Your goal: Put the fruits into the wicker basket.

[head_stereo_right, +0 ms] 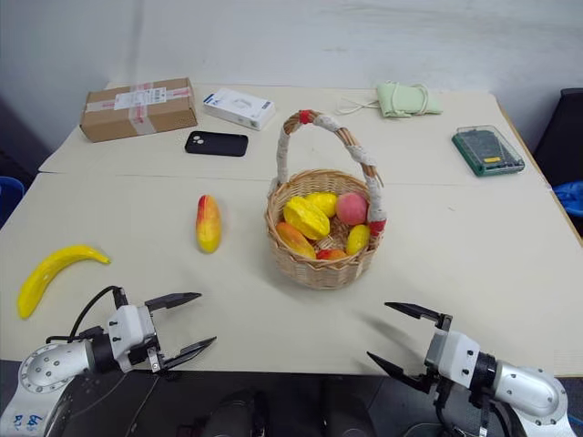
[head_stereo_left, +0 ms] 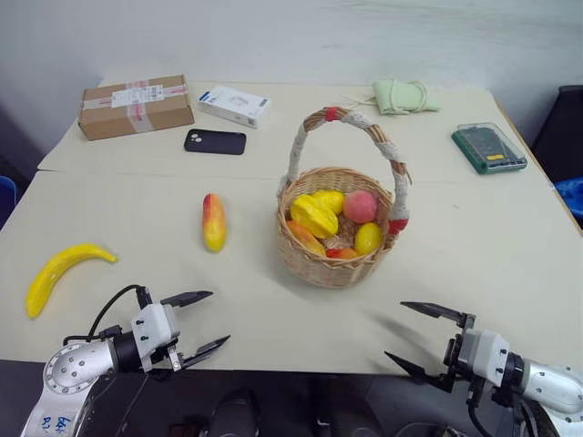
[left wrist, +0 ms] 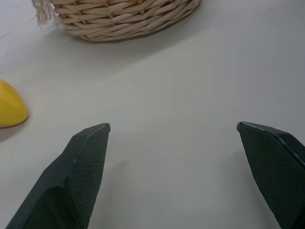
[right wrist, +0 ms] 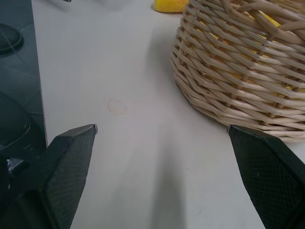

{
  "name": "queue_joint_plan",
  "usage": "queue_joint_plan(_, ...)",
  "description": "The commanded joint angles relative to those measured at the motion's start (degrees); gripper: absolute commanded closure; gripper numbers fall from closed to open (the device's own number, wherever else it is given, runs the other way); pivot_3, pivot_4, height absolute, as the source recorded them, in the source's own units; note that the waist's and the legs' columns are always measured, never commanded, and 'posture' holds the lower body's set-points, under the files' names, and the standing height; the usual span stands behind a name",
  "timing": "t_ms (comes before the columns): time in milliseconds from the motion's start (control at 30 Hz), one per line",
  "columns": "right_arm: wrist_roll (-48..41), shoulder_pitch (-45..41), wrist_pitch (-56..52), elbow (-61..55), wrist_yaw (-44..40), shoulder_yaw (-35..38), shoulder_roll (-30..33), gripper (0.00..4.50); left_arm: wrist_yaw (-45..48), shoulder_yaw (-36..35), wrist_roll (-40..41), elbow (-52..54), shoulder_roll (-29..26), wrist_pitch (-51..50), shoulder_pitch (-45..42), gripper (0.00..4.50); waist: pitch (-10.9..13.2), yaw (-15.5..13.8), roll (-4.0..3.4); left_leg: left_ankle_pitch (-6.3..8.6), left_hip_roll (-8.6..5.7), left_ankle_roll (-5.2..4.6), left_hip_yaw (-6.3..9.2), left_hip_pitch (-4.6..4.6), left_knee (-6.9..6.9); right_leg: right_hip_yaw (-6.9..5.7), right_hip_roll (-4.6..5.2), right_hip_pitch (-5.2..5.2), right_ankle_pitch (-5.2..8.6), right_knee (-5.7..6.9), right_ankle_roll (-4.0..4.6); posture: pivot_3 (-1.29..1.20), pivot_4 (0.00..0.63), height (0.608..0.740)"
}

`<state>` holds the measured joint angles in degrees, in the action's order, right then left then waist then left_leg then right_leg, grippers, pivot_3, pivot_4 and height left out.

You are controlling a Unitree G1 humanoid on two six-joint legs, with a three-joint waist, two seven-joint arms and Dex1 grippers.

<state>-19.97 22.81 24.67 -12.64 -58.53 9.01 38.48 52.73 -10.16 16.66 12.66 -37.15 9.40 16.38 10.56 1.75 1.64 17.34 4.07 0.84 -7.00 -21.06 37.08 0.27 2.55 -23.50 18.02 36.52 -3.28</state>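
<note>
Both empty and spread wide at the table's (head_stereo_left: 474,264) near edge, the left gripper (head_stereo_left: 202,320) sits nearer the banana (head_stereo_left: 60,272), lying slantwise at far left, and the mango (head_stereo_left: 213,221), lengthwise beside the wicker basket (head_stereo_left: 335,264), than the right gripper (head_stereo_left: 421,339).

No legible text anywhere. Printed white label on the cardboard box (head_stereo_left: 136,106) at eleven o'clock on the desk (head_stereo_left: 474,237), lettering too small to read. Blue-and-white markings on the small white carton (head_stereo_left: 235,105) just beside it, unreadable. Yellow sticker on the green case (head_stereo_left: 489,147) at two o'clock, wording indistinct.
</note>
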Motion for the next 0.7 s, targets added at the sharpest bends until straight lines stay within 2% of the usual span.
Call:
queue_joint_plan(33,0.1,0.5,0.1,-0.4,0.1,-0.3,0.0,0.0,0.3,-0.2,0.4,0.8,-0.1,1.2,0.5,0.01,0.0,0.0,0.0,0.0,0.0,0.0,0.0,0.01,0.01,0.0,0.0,0.01,0.0,0.0,0.0,0.0,0.15,0.74)
queue_joint_plan(267,-0.7,0.3,1.1,0.0,0.4,-0.4,-1.2,0.0,2.4,-0.8,3.7,1.9,-0.9,-1.9,1.4,0.01,0.0,-0.1,0.0,-0.01,0.0,-0.01,0.0,0.02,0.01,0.0,0.0,0.03,0.0,0.01,-0.01,0.0,0.15,0.74)
queue_joint_plan(400,0.0,-1.6,5.8,0.6,2.0,0.4,-4.1,0.0,-0.4,-1.4,-1.2,1.1,-2.1,-2.3,1.9,0.01,0.0,0.0,-0.02,-0.01,0.01,-0.01,0.02,0.03,0.01,-0.02,-0.03,0.02,0.0,0.03,0.0,0.0,0.15,0.74)
queue_joint_plan(533,-6.1,-4.2,3.6,-2.1,-0.8,-3.2,-5.3,0.0,-2.3,-7.8,5.3,-0.2,0.2,-4.3,4.5,0.01,0.0,0.1,-0.01,-0.01,0.01,-0.01,-0.01,0.04,0.02,0.01,-0.01,0.03,0.0,0.04,-0.01,0.0,0.15,0.74)
queue_joint_plan(700,-8.2,-6.8,0.1,-9.0,1.4,-6.2,-6.6,0.0,-5.3,-19.8,13.4,0.0,2.5,-9.8,10.4,0.01,0.0,0.4,-0.01,-0.01,0.06,0.01,0.02,0.07,0.03,-0.02,-0.03,-0.02,0.02,0.22,0.04,0.0,0.15,0.74)
